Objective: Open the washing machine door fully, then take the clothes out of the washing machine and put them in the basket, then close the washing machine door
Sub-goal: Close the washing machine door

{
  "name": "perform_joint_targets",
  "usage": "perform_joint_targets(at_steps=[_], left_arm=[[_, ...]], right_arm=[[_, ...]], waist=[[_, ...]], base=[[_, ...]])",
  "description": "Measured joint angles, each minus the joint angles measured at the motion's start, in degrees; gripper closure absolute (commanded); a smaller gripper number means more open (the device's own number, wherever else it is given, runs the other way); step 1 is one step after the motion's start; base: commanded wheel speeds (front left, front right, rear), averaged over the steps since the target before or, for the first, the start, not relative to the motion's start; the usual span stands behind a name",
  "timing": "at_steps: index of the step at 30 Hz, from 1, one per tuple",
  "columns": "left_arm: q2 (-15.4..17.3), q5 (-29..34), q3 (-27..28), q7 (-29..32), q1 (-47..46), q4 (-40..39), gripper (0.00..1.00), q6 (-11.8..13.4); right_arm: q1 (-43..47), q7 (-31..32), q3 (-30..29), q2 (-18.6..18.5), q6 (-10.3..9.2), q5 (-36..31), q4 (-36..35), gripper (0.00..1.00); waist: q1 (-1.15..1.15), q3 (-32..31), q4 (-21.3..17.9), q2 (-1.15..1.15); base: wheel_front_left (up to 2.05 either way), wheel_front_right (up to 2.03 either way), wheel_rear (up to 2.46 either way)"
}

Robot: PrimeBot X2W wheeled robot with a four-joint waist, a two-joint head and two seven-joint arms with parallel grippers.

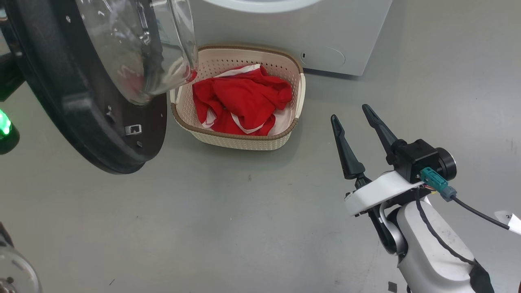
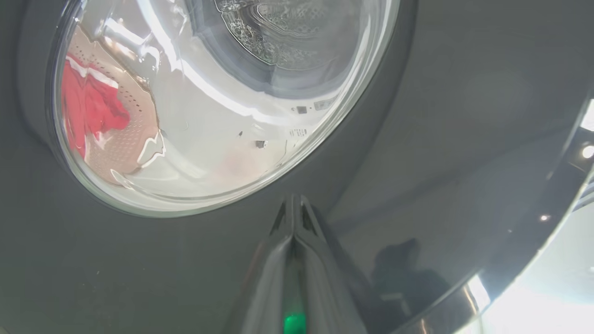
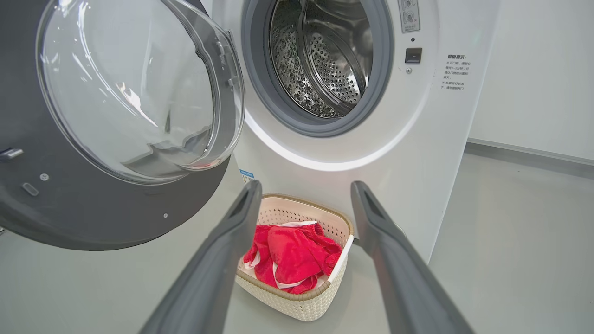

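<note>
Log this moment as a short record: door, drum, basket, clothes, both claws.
washing machine door: standing open, on the robot's left
drum: no clothes visible in the part shown
basket: on the floor in front of the washing machine
clothes: red heap inside the basket
left claw: shut, tips at the door's black outer face; contact unclear
right claw: open, empty, over the floor right of the basket
left to do: close the door

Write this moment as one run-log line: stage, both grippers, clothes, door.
stage: closing pending | washing machine door: open | left gripper: shut, at its outer face | right gripper: open, empty | clothes: in basket
</note>
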Motion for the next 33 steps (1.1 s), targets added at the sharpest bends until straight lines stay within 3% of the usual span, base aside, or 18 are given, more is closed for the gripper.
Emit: perform_joint_targets(at_steps=[8,19,23,30,33], left_arm=[[-1.9,-0.3,0.1,0.8,1.7,-3.8,1.0,0.0],[-0.8,2.6,1.2,-9.1,6.6,-12.8,1.0,0.0],[3.6,10.3,-2.9,-18.2,12.0,-25.4,1.0,0.0],[3.3,15.0,-11.6,-26.1,21.8,-36.4,1.0,0.0],[5.1,18.6,-15.9,-30.6,26.9,-41.0,1.0,0.0]], right_arm=[[0.0,-0.3,0.0,0.2,0.0,0.1,0.1,0.0],[0.0,-0.6,-0.4,0.2,0.0,0.8,1.3,0.0],[0.1,-1.0,-0.8,0.5,0.0,1.8,1.9,0.0],[2.0,-1.1,-1.5,0.5,-0.01,2.4,2.5,0.0],[2.3,-1.1,-1.5,0.6,0.0,2.5,2.7,0.0]], waist=[[0.0,0.0,-0.4,0.0],[0.0,-1.2,-0.5,0.0],[0.0,-2.5,-0.4,0.0],[0.0,-4.6,0.3,0.0],[0.0,-5.5,0.7,0.0]], base=[[0.0,0.0,0.0],[0.0,0.0,0.0],[0.0,0.0,0.0],[0.0,0.0,0.0],[0.0,0.0,0.0]])
